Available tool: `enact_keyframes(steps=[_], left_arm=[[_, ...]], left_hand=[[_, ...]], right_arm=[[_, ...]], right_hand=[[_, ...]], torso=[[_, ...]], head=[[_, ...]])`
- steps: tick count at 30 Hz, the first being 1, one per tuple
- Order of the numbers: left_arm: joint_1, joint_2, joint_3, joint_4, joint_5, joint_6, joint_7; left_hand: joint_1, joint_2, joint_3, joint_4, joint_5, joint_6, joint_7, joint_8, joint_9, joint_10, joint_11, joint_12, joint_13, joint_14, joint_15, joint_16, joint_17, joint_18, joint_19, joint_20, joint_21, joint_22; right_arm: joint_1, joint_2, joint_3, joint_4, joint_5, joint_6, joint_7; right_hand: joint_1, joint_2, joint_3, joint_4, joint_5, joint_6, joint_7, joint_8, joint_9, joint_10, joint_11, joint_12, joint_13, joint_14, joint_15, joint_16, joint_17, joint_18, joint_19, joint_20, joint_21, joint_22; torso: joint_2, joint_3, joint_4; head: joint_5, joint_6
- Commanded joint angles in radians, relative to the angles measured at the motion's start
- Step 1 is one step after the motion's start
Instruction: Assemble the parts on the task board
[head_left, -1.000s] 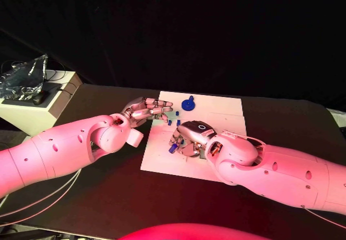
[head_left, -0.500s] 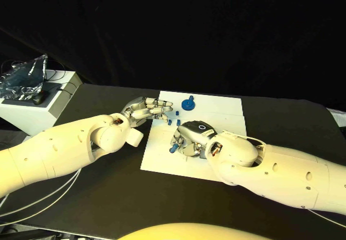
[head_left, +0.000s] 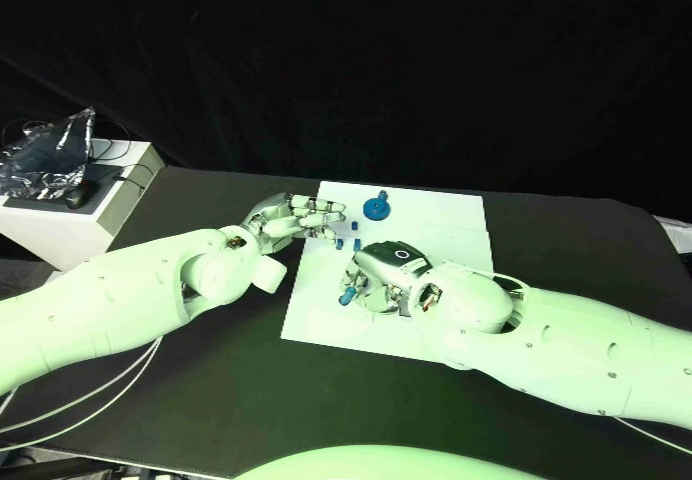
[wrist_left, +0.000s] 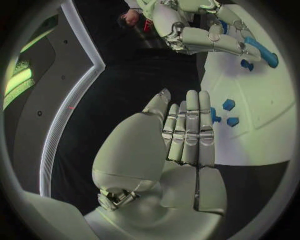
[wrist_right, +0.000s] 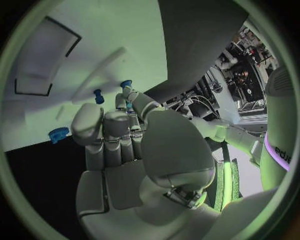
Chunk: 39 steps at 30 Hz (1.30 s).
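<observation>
Right hand (head_left: 387, 272) pinches a blue peg (head_left: 348, 296) over the task board (head_left: 447, 222); left hand (head_left: 296, 218), fingers together, empty, at the board's left edge.

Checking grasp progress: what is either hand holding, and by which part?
The right hand pinches a long blue part near one end; the left hand holds nothing.

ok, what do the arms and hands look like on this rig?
Two bulky smooth white-shelled arms, left arm and right arm, dotted with small dark holes. Thin pale cables trail under the left one. Each ends in a silver, segmented metal hand: left hand, right hand. The right hand's back carries a white round ring marking.
</observation>
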Motion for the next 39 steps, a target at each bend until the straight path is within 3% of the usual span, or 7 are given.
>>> enact_keyframes(steps=[1,9,21,29,35,37,39], left_arm=[[0.000,0.000,0.001,0.003,0.005,0.012,0.008],[0.000,-0.001,0.001,0.005,0.005,0.012,0.004],[0.000,-0.004,0.001,0.004,0.004,0.013,-0.006],[0.000,-0.005,0.001,0.003,0.004,0.012,-0.007],[0.000,-0.005,0.001,0.003,0.004,0.013,-0.007],[0.000,-0.005,0.001,0.003,0.004,0.013,-0.006],[0.000,-0.005,0.001,0.003,0.004,0.013,-0.005]], left_hand=[[-0.002,0.006,-0.003,-0.002,-0.001,0.001,0.003,-0.002,0.001,0.001,-0.003,0.003,-0.001,-0.006,0.000,-0.002,-0.001,-0.005,0.004,0.000,-0.003,0.001],[0.001,0.005,-0.003,-0.004,-0.001,-0.004,0.009,-0.003,0.000,0.001,-0.001,0.003,-0.001,-0.006,0.000,-0.002,-0.001,-0.005,0.005,-0.001,-0.004,0.002],[-0.002,0.004,-0.004,-0.002,-0.001,-0.007,0.012,-0.001,0.001,-0.003,0.000,0.002,-0.001,-0.006,0.001,-0.002,-0.002,-0.005,0.005,0.000,-0.005,0.003],[-0.002,0.005,-0.005,-0.002,-0.001,-0.008,0.013,-0.002,0.001,-0.004,0.001,0.002,-0.001,-0.006,0.002,-0.002,-0.002,-0.005,0.005,0.000,-0.006,0.002],[-0.002,0.005,-0.005,-0.002,-0.001,-0.008,0.013,-0.002,0.001,-0.004,0.001,0.002,-0.001,-0.006,0.002,-0.002,-0.002,-0.005,0.005,0.000,-0.006,0.002],[-0.002,0.005,-0.005,-0.002,-0.001,-0.008,0.013,-0.002,0.001,-0.004,0.001,0.002,-0.001,-0.006,0.002,-0.002,-0.002,-0.005,0.005,0.000,-0.006,0.002],[-0.002,0.005,-0.005,-0.002,-0.001,-0.008,0.013,-0.002,0.001,-0.004,0.001,0.002,-0.001,-0.006,0.002,-0.002,-0.002,-0.005,0.005,0.000,-0.006,0.002]], right_arm=[[-0.005,0.007,-0.004,-0.014,-0.003,0.015,0.011],[-0.011,0.009,-0.008,-0.013,0.020,-0.017,0.037],[-0.014,-0.002,-0.009,-0.010,0.029,-0.076,0.041],[-0.015,-0.022,-0.008,-0.003,0.047,-0.166,0.050],[-0.016,-0.062,-0.005,0.021,0.122,-0.253,0.095],[-0.015,-0.086,-0.001,0.037,0.164,-0.279,0.113],[-0.013,-0.121,0.005,0.057,0.245,-0.307,0.140]], right_hand=[[-0.024,-0.013,-0.040,0.011,0.002,-0.007,0.000,0.001,-0.008,0.016,-0.027,0.001,-0.006,-0.004,-0.002,-0.006,-0.002,0.016,0.032,-0.003,-0.008,0.111],[-0.034,-0.043,-0.126,0.050,0.003,-0.053,0.008,0.001,-0.039,-0.020,-0.012,0.000,-0.014,-0.004,0.009,-0.007,-0.004,0.022,0.034,0.007,-0.024,0.109],[-0.023,-0.064,-0.173,0.068,0.007,-0.102,0.008,0.001,-0.044,-0.119,0.014,0.010,-0.016,-0.010,0.026,-0.026,-0.012,0.039,0.025,0.023,-0.090,0.096],[-0.009,-0.088,-0.227,0.083,0.009,-0.214,0.002,0.002,-0.049,-0.223,0.037,0.021,-0.016,-0.015,0.040,-0.069,-0.033,0.067,0.009,0.036,-0.256,0.054],[0.032,-0.136,-0.325,0.208,-0.019,-0.393,0.013,-0.004,-0.054,-0.280,0.041,0.079,-0.018,-0.005,0.043,-0.081,-0.041,0.078,0.029,0.042,-0.343,0.031],[0.048,-0.142,-0.330,0.235,-0.018,-0.390,0.014,-0.005,-0.055,-0.272,0.038,0.089,-0.018,0.000,0.042,-0.068,-0.037,0.077,0.038,0.041,-0.347,0.037],[0.056,-0.123,-0.320,0.224,-0.011,-0.306,0.038,0.000,-0.050,-0.235,0.036,0.098,-0.019,-0.001,0.039,-0.066,-0.041,0.072,0.044,0.038,-0.333,0.045]], torso=[[0.000,-0.0011,0.0006],[0.000,0.0000,0.0008],[0.000,0.0012,-0.0006],[0.000,0.0011,-0.0005],[-0.001,0.0009,0.0003],[-0.001,0.0009,0.0003],[-0.001,0.0006,0.0001]], head=[[-0.001,-0.001],[-0.002,-0.001],[-0.008,0.003],[-0.011,0.008],[-0.017,0.014],[-0.019,0.016],[-0.023,0.020]])
